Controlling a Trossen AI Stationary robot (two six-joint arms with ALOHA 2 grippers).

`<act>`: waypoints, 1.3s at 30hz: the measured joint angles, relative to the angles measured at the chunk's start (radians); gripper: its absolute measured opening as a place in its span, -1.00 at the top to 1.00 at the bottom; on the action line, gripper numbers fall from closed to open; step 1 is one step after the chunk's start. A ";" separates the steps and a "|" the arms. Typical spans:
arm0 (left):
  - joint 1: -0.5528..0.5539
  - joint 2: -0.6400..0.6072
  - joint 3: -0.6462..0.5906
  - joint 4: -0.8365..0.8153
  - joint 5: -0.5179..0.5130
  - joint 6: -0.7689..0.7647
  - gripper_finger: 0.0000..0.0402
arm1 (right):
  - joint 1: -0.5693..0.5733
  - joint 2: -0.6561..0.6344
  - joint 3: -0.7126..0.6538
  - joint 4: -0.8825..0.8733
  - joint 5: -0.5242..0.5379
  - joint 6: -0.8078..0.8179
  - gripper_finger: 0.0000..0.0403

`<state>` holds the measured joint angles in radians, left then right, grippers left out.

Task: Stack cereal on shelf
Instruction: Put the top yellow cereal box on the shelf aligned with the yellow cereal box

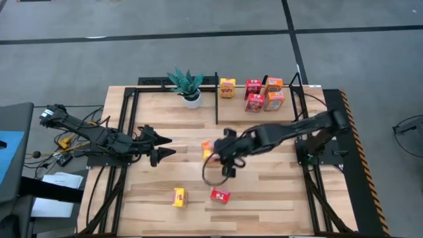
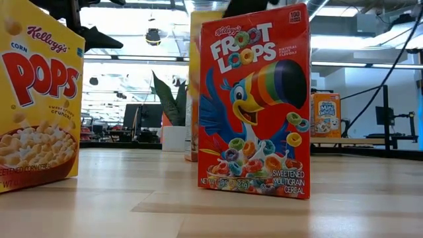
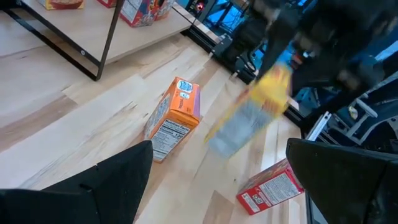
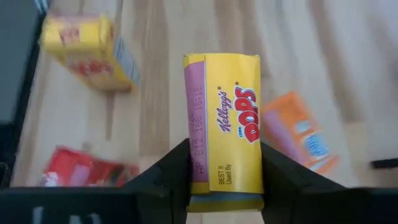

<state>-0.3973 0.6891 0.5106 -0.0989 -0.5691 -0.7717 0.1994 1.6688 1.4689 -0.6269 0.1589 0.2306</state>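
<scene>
Cereal boxes stand nearest the front table edge: a yellow Pops box [image 1: 179, 196] and a red Froot Loops box [image 1: 221, 195], apart from each other. Mid-table, the right gripper [image 4: 221, 180] has its fingers clenched on a yellow box [image 4: 225, 127] held above the wood, beside an orange box [image 1: 207, 148] on the table [image 1: 277, 192]. The left gripper [image 1: 160, 148] waits nearby, fingers spread wide and empty. Farthest back, five boxes stand on the shelf [image 1: 258, 116], a plant [image 1: 188, 86] to its left.
</scene>
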 joint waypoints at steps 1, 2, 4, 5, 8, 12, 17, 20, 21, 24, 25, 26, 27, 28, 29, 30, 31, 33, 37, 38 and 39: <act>0.000 0.000 0.000 0.000 -0.004 0.000 -0.79 | -0.010 -0.031 0.000 -0.016 0.002 -0.006 0.20; 0.000 -0.001 0.000 0.002 -0.009 0.000 -0.79 | -0.022 -0.058 0.000 -0.033 0.014 -0.017 0.21; 0.000 0.000 0.000 0.001 -0.023 0.000 -0.79 | -0.050 -0.119 0.000 -0.059 0.034 -0.026 0.23; 0.000 0.000 0.000 0.001 -0.030 0.003 -0.79 | -0.067 -0.152 0.000 -0.077 0.048 -0.034 0.23; 0.000 -0.002 0.001 0.003 -0.051 0.004 -0.79 | -0.126 -0.232 0.000 -0.107 0.096 -0.070 0.21; 0.000 -0.005 0.001 0.002 -0.068 0.004 -0.79 | -0.241 -0.315 0.000 -0.116 0.129 -0.139 0.16; 0.012 -0.015 0.001 0.012 -0.061 0.004 -0.79 | -0.412 -0.353 0.000 -0.125 0.079 -0.268 0.20; 0.029 -0.028 0.001 0.009 -0.048 0.014 -0.79 | -0.496 -0.341 0.001 -0.115 -0.014 -0.335 0.23; 0.036 -0.033 0.001 0.012 -0.042 0.020 -0.79 | -0.523 -0.333 0.001 -0.117 -0.040 -0.351 0.23; 0.058 -0.045 0.001 0.007 -0.040 0.044 -0.79 | -0.588 -0.300 -0.002 -0.122 -0.109 -0.402 0.22; 0.065 -0.049 0.001 0.003 -0.040 0.056 -0.79 | -0.602 -0.287 -0.001 -0.117 -0.124 -0.419 0.20; 0.073 -0.056 0.001 -0.004 -0.040 0.068 -0.79 | -0.615 -0.273 -0.001 -0.123 -0.128 -0.436 0.18; 0.081 -0.058 0.001 -0.004 -0.040 0.077 -0.79 | -0.628 -0.257 -0.001 -0.130 -0.130 -0.450 0.16; 0.090 -0.059 0.001 0.000 -0.041 0.080 -0.79 | -0.640 -0.243 -0.001 -0.135 -0.134 -0.464 0.14; 0.101 -0.058 0.001 -0.003 -0.040 0.079 -0.79 | -0.651 -0.227 -0.002 -0.135 -0.143 -0.481 0.12; 0.111 -0.057 0.001 -0.006 -0.039 0.077 -0.79 | -0.659 -0.213 -0.001 -0.130 -0.158 -0.502 0.11; 0.119 -0.057 0.001 -0.005 -0.039 0.075 -0.79 | -0.664 -0.200 -0.001 -0.125 -0.183 -0.525 0.11; 0.137 -0.057 0.001 -0.004 -0.041 0.075 -0.79 | -0.683 -0.172 -0.001 -0.130 -0.219 -0.571 0.10; 0.176 -0.055 0.001 -0.004 -0.063 0.047 -0.79 | -0.719 -0.105 -0.001 -0.122 -0.278 -0.649 0.15; 0.185 -0.055 0.001 -0.004 -0.070 0.034 -0.79 | -0.731 -0.087 -0.001 -0.126 -0.297 -0.663 0.17; 0.191 -0.055 0.001 -0.005 -0.074 0.029 -0.79 | -0.745 -0.072 -0.002 -0.127 -0.320 -0.675 0.18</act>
<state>-0.2059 0.6346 0.5114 -0.1036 -0.6429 -0.7430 -0.5452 1.5969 1.4673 -0.7535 -0.1616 -0.4445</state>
